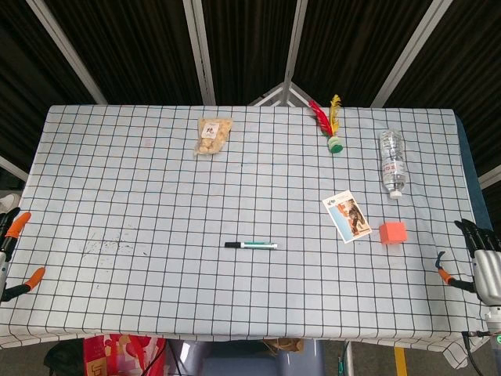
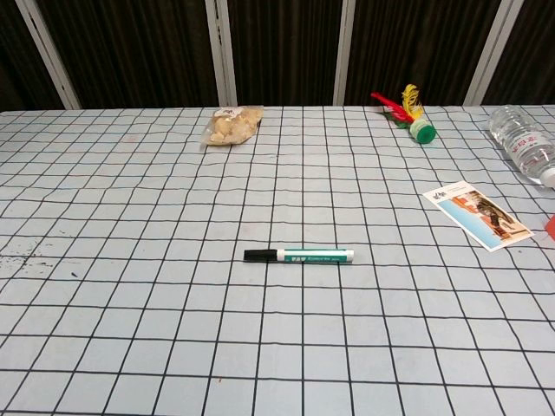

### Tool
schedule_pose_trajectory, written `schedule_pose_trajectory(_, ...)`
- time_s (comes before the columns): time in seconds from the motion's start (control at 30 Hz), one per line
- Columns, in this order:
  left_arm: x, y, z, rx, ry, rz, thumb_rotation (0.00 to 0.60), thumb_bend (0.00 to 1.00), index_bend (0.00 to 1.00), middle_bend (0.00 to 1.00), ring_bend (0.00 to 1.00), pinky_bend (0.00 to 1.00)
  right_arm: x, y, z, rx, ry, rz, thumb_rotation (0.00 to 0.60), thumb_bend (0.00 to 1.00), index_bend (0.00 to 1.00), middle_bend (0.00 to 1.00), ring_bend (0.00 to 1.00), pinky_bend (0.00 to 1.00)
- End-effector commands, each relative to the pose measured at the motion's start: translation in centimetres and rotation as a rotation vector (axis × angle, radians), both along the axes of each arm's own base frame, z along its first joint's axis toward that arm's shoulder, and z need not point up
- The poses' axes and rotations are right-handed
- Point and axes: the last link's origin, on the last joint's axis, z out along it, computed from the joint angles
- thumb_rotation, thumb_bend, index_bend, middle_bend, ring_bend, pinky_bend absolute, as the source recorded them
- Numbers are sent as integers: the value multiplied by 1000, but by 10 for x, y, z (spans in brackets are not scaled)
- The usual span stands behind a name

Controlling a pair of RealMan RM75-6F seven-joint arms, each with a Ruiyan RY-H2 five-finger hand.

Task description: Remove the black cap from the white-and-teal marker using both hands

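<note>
My head view looks steeply down from high above the near edge, taking in the whole desk (image 1: 117, 196). My chest view sits lower and nearer, facing across the desk (image 2: 130, 217) towards its far edge. Both share the middle with the marker (image 1: 250, 245) (image 2: 299, 256).

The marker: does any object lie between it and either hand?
The orange cube does. The marker lies alone mid-table; the left hand and right hand wait at the edges, with the cube between the marker and the right hand.

white-teal marker (image 2: 316, 256), black cap (image 2: 258, 255), checked tablecloth (image 2: 130, 303).
</note>
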Motion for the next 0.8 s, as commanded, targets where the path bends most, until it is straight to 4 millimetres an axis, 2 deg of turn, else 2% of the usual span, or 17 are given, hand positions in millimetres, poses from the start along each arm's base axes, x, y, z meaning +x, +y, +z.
schedule_pose_trajectory(0.03,-1,1,0,1,-3,1,600,343,23,0,0,0,0,0,1,2,1,-3,600,169,123,122,163,128)
schedule_pose_trajectory(0.53,4,-1,1,8,8,-16,600,344,23,0,0,0,3,-2,2,6,-2,-2,600,169,123,122,163,128)
schedule_pose_trajectory(0.8,8,-3,-2,4,14,-30,600,344,23,0,0,0,12,-5,0,20,-26,3,600,169,128,122,163,128)
